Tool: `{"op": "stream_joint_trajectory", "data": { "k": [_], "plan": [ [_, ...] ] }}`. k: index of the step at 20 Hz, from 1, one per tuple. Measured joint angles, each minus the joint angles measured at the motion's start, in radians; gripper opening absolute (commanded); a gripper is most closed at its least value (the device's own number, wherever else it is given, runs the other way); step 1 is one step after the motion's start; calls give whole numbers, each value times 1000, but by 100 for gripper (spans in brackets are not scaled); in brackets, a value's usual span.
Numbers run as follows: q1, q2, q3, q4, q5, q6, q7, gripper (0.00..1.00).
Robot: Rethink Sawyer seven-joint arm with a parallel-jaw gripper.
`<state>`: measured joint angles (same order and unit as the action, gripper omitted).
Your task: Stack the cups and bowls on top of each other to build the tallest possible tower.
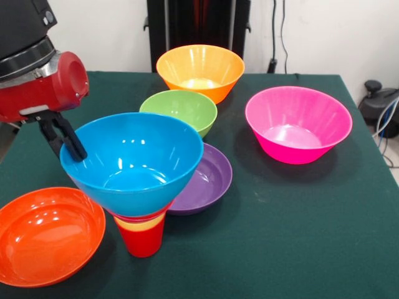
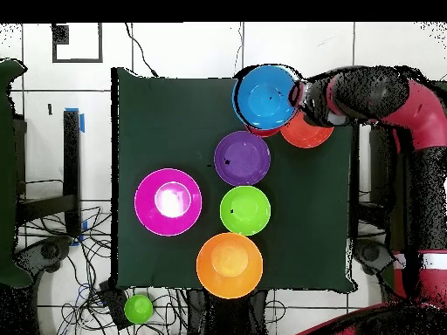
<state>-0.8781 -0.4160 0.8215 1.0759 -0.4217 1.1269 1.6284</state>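
Note:
The tower stands near the table's front left. Its base is a red cup (image 1: 143, 240). The yellow cup (image 1: 139, 223) shows as a band above it, and a blue bowl (image 1: 132, 163) sits on top. In the overhead view the blue bowl (image 2: 266, 98) hides the cups. My gripper (image 1: 65, 142) is at the blue bowl's left rim, one finger inside and one outside, shut on the rim. It shows in the overhead view (image 2: 297, 94) at the bowl's right edge.
An orange-red bowl (image 1: 47, 233) (image 2: 307, 131) lies beside the tower. A purple bowl (image 1: 209, 180) (image 2: 242, 158) touches it behind. Green (image 1: 181, 109), light orange (image 1: 199, 70) and magenta-pink (image 1: 298, 124) bowls stand farther back. A small green object (image 2: 138, 308) lies off the table.

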Motion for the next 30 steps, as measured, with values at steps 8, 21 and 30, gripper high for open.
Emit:
{"op": "stream_joint_trajectory", "data": {
  "k": [8,21,30],
  "plan": [
    [4,0,0,0,-3,0,0,0],
    [2,-23,-1,1,-6,19,0,0],
    [-17,-95,-1,7,-6,84,0,0]
  ]
}}
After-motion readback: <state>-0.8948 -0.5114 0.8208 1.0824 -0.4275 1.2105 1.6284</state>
